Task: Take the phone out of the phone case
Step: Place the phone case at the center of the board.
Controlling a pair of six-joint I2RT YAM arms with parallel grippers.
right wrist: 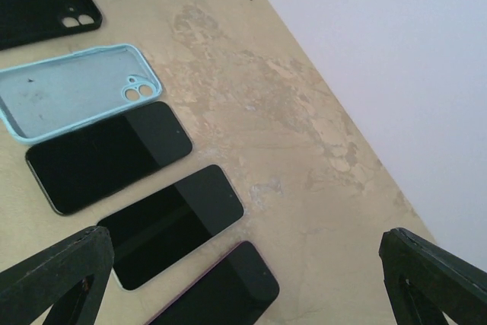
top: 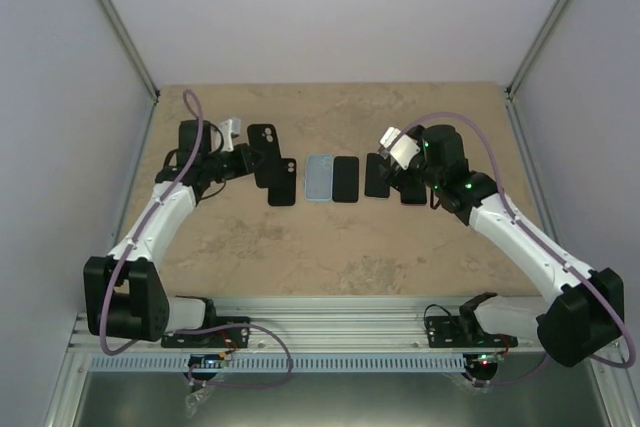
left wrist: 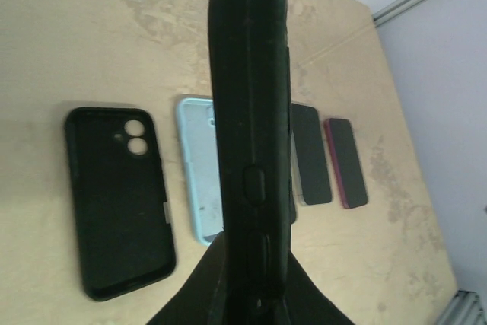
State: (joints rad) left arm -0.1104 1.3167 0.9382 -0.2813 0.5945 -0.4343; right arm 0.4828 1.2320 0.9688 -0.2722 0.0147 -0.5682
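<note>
My left gripper [top: 245,159] is shut on a black phone case [top: 264,151] and holds it above the table. In the left wrist view the case [left wrist: 251,112] stands edge-on between the jaws of the gripper [left wrist: 251,272], side buttons showing. I cannot tell whether a phone is inside. My right gripper [top: 402,179] is open and empty, its fingers [right wrist: 53,275] spread wide over a red-edged phone [right wrist: 221,291] without touching it.
An empty black case [top: 282,183] [left wrist: 118,199], an empty light blue case [top: 319,178] [right wrist: 76,89] and two dark-screened phones [top: 346,179] [top: 376,175] lie in a row at mid-table. Grey walls enclose the far side and both flanks.
</note>
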